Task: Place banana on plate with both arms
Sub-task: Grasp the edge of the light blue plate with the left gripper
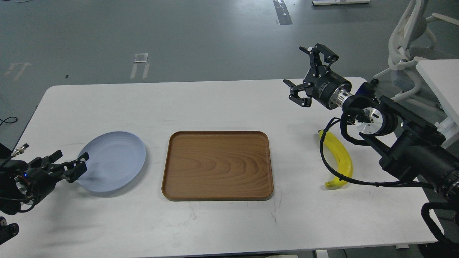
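- On a white table (pixel 222 104), a yellow banana (pixel 340 157) lies flat at the right side, well apart from the pale blue-grey plate (pixel 118 157) at the left; a brown wooden tray (pixel 218 165) sits between them.
- The right gripper (pixel 304 73) hangs above the table's far right, up and to the left of the banana, with its fingers spread wide and nothing between them. The pose reads as a ready stance ahead of a reach for the fruit, which rests on that arm's side of the table.
- A black cable (pixel 324 157) from the right arm loops down across the banana, partly crossing it in this view; whether the cable touches the fruit cannot be told.
- The left gripper (pixel 70 165) sits low at the plate's near-left edge, its fingers apart and overlapping the rim in this view. Whether they touch the rim cannot be told; the position suggests the left arm is placed to steady or receive at the plate.
- Nothing lies on the plate or on the tray, so the task appears to be at its start: the banana has not yet been picked up.
- Since fruit and plate sit at opposite ends, a two-arm job seems likely, with either a handover or a long carry over the tray.
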Tool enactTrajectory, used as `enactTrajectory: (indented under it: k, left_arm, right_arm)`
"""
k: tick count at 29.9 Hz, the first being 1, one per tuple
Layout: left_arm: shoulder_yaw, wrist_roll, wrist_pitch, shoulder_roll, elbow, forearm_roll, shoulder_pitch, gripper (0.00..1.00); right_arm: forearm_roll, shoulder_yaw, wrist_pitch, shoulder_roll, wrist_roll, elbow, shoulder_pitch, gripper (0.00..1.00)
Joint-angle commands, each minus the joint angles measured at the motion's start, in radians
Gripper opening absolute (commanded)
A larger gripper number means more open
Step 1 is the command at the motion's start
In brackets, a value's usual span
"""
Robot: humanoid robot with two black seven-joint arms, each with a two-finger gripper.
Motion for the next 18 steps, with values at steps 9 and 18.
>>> enactTrajectory:
  k: [9, 18]
  left_arm:
    - [-0.001, 0.0, 0.0, -0.002, 0.0, 0.0, 0.023, 0.3]
    - [0.002, 0.0, 0.0, -0.002, 0.011, 0.0, 0.032, 0.0]
  right_arm:
    - [0.0, 0.0, -0.003, -0.001, 0.0, 0.0, -0.006, 1.0]
    - [0.0, 0.0, -0.003, -0.002, 0.0, 0.0, -0.015, 1.0]
